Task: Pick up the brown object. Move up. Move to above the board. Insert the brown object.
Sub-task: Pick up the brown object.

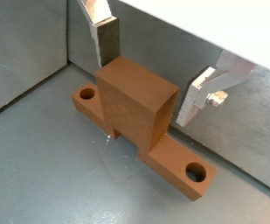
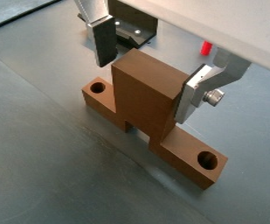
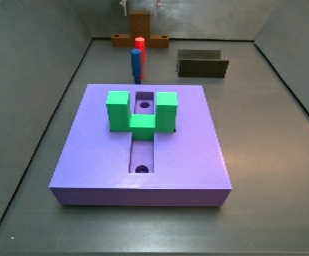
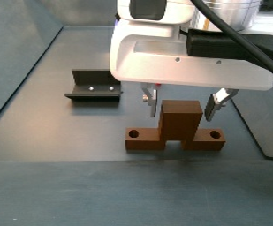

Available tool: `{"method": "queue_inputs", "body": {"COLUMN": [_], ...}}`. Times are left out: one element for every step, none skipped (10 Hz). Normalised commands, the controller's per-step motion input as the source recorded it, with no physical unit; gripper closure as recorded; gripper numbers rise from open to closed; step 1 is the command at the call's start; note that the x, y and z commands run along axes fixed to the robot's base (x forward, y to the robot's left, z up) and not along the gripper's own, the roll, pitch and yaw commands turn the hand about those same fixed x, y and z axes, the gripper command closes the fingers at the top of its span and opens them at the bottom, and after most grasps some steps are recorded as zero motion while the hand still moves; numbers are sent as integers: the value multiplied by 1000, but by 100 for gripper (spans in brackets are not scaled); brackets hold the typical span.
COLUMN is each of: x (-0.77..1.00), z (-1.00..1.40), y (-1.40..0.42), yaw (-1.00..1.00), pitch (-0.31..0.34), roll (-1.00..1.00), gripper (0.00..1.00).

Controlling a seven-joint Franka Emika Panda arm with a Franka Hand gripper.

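The brown object (image 1: 137,101) stands on the grey floor, its bar upright and its crosspiece with two round holes flat on the floor; it shows in both wrist views (image 2: 147,96) and both side views (image 4: 181,124) (image 3: 139,28). My gripper (image 4: 184,100) is open, lowered over the bar's top with one finger on each side. A small gap shows at each finger (image 1: 106,39) (image 2: 197,91). The lavender board (image 3: 103,150) lies nearer the camera in a side view, with a central groove, round holes and a green U-shaped block (image 3: 123,112).
A slim blue peg and a slim red peg stand between the board and the brown object. A dark olive block (image 3: 202,65) sits behind the board to the right. The dark fixture (image 4: 94,86) stands left of the gripper. Grey walls enclose the floor.
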Motion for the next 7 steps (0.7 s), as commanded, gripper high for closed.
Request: {"method": "queue_inputs", "body": {"x": [-9, -77, -146, -86, -34, 0, -26], "z": [-137, -183, -317, -314, -217, -46, 0], "y": [-151, -149, 154, 171, 51, 0, -3], "yaw": [0, 0, 0, 0, 0, 0, 0], "pitch": [-30, -83, -130, -117, -79, 0, -6], "roll": [0, 0, -101, -107, -73, 0, 7], "gripper": [0, 0, 0, 0, 0, 0, 0]}}
